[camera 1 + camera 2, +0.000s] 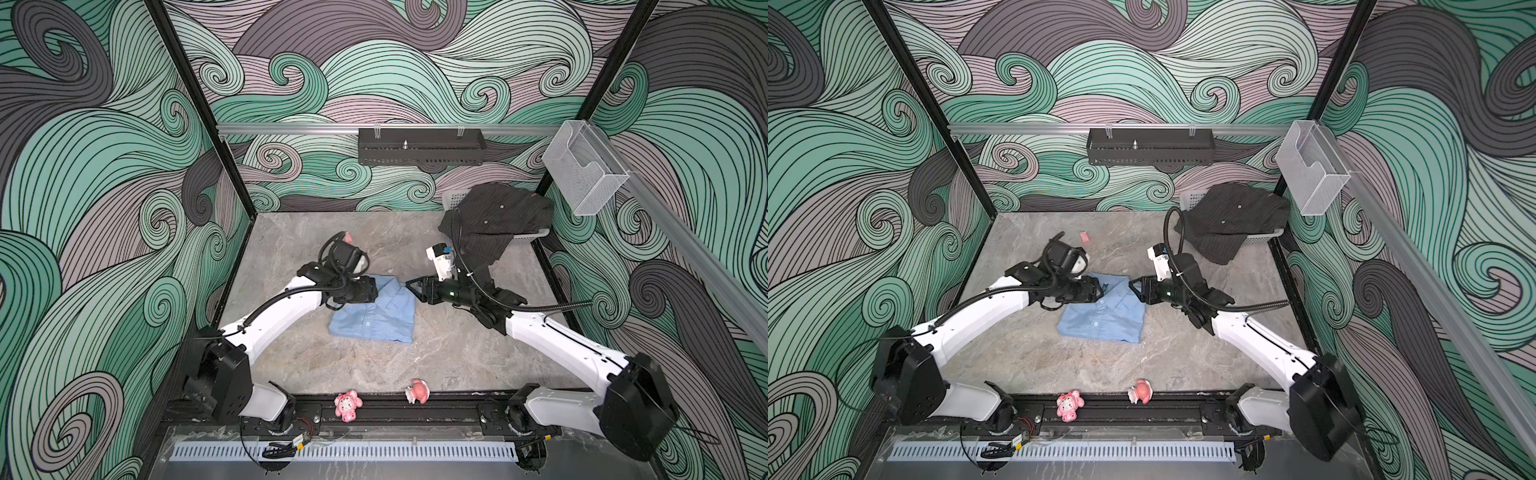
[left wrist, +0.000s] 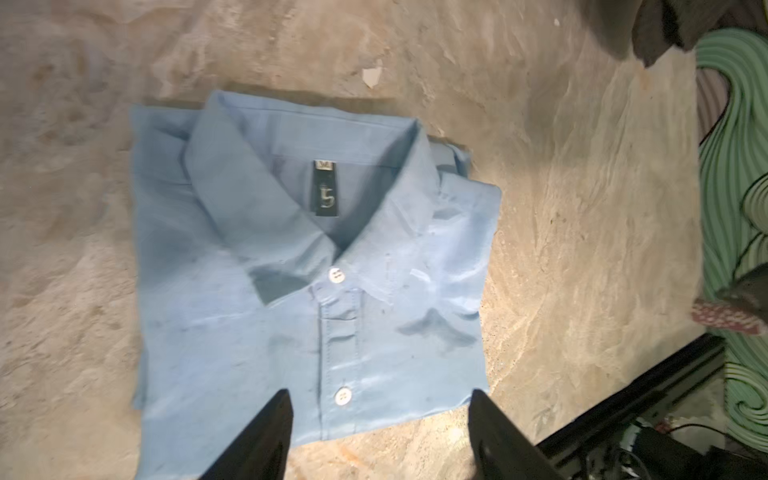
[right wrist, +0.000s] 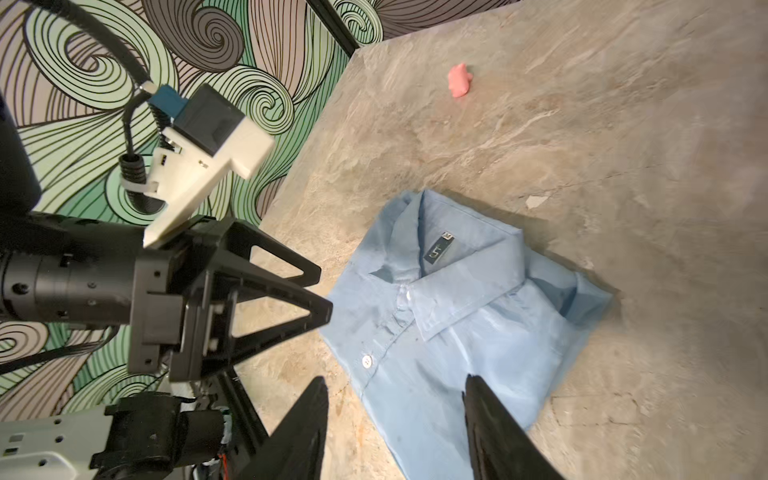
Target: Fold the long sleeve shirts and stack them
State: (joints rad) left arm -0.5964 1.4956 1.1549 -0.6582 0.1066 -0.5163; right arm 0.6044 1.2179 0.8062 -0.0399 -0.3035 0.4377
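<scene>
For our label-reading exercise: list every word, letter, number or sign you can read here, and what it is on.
"M": white tab topping the dark neck label of the blue shirt.
"5", perhaps a logo: lower on that label, blurred.
No other text shows.

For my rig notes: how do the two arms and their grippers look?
The left arm and right arm have white shells and black joints, each with a black ribbed hose. The left gripper and right gripper are black, with hollow triangular fingers.

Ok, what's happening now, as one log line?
blue shirt: folded on table | dark shirt: draped over basket | left fingers: open | right fingers: open
</scene>
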